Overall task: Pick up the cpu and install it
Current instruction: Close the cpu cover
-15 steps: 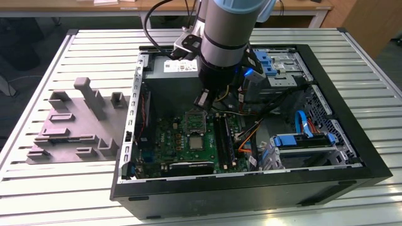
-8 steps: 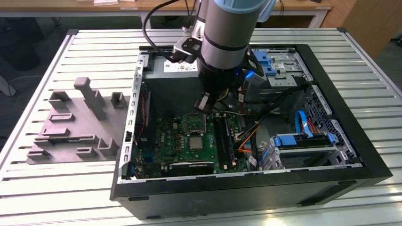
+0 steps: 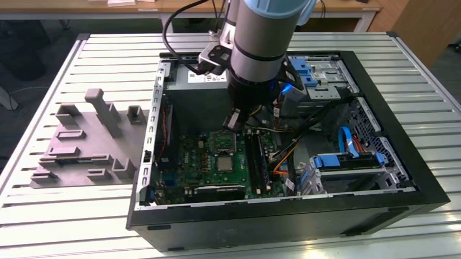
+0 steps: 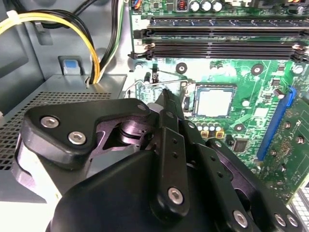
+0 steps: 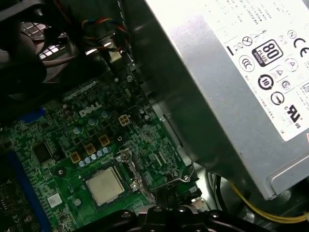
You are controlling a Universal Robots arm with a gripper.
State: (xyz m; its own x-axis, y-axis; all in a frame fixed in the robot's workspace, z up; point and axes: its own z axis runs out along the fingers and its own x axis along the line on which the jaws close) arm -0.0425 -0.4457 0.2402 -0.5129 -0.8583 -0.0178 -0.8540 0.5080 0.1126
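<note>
Grey moulded tray [image 3: 79, 145]: on slatted worktop [image 3: 43, 208], well apart from pincer, outside the open computer case [image 3: 288, 224]; no chip seen on its blocks.

Pincer [image 3: 234, 123]: inside the case, hanging above the green circuit board [image 3: 194, 162]. Tips [image 4: 166, 96] look clenched together, nothing between them.

Cpu [image 3: 224, 161]: lying flat in the socket on the board, below and just beside the pincer tips, apart from them. Silvery top exposed in both wrist views [image 4: 214, 102] [image 5: 105, 186]; no cover seen over it. Appears square in its recess; full seating not confirmable.

Memory slots [image 4: 222, 36]: to the side of the cpu, clear of the pincer.

Power supply [image 5: 231, 72]: close beside the pincer. Yellow and black cables [image 4: 91, 48] run near the pincer body.

Hazards, as judged:
- Downward press on a slightly skewed cpu: bent socket contacts.
- Sideways brush of clenched tips across the unclamped chip: shifted out of recess.
- Travel toward the power supply: snag on the cables or a knock against the metal housing, given tight clearance.
</note>
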